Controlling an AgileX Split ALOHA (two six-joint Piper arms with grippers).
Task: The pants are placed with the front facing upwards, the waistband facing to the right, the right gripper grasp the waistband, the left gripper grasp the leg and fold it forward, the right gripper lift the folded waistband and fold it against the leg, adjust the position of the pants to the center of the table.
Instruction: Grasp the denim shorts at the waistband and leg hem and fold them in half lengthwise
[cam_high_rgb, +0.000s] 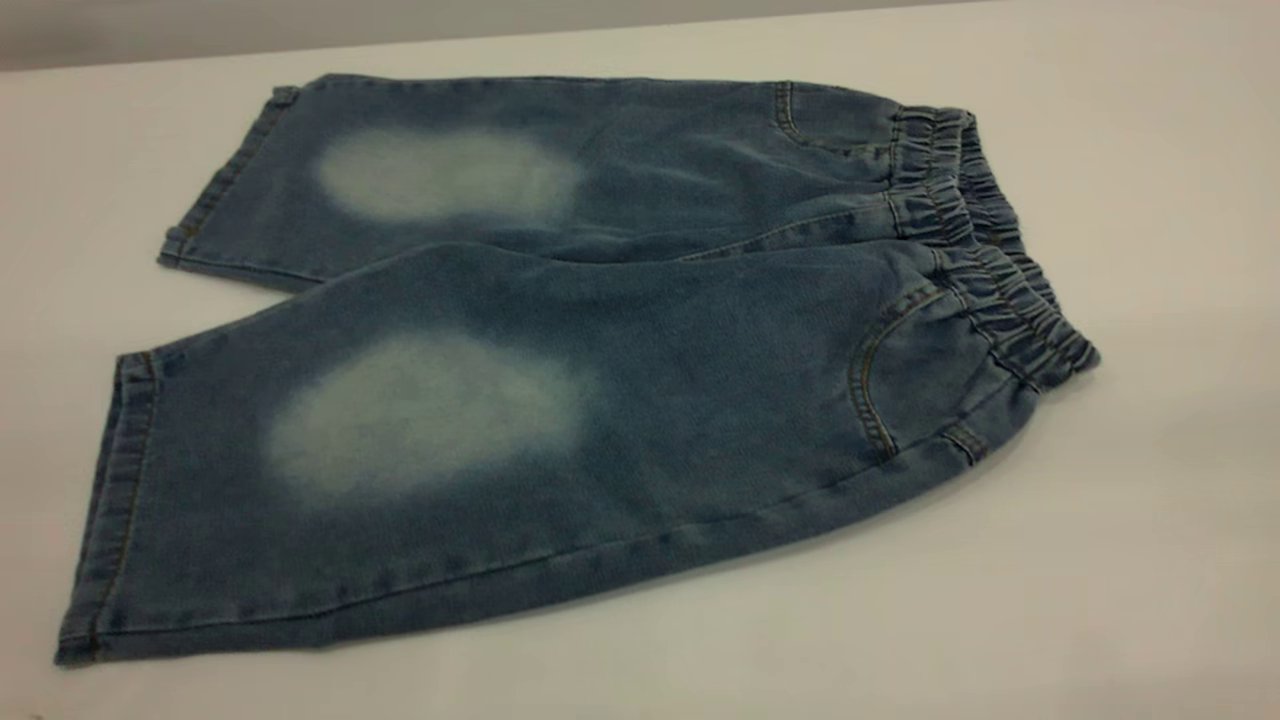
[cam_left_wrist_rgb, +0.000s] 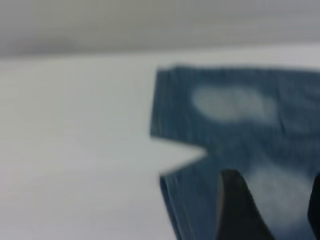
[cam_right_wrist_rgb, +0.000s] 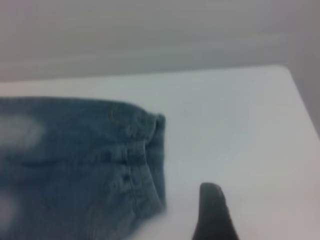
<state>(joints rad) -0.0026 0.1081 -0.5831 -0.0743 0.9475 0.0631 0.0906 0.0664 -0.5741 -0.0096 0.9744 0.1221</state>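
So the short, wide blue denim pants (cam_high_rgb: 560, 370) lie flat, front up, w/ long axis running lower left to upper right of the exterior frame: leg hems at left, dark ruched elastic waistband (cam_high_rgb: 985, 265) at right edge. Nearest leg fills the lower half of that frame, its pale faded oval left of centre; second leg sits behind it toward upper left. Neither arm shows in the exterior view. In the left wrist view, the black angular left gripper (cam_left_wrist_rgb: 272, 210) hangs high above the table, one dark finger (cam_left_wrist_rgb: 237, 210) plain, second only at frame edge; jaws look spread, nothing held. In the right wrist view, one black wedge finger (cam_right_wrist_rgb: 212, 212) of the right gripper sits beside the waistband end, apart from cloth; spread or closed, can't tell. Judgement: each arm is nearer its own end. Smooth white tabletop (cam_high_rgb: 1150, 560) has bare margin all round; a grey wall strip lies beyond the far edge.
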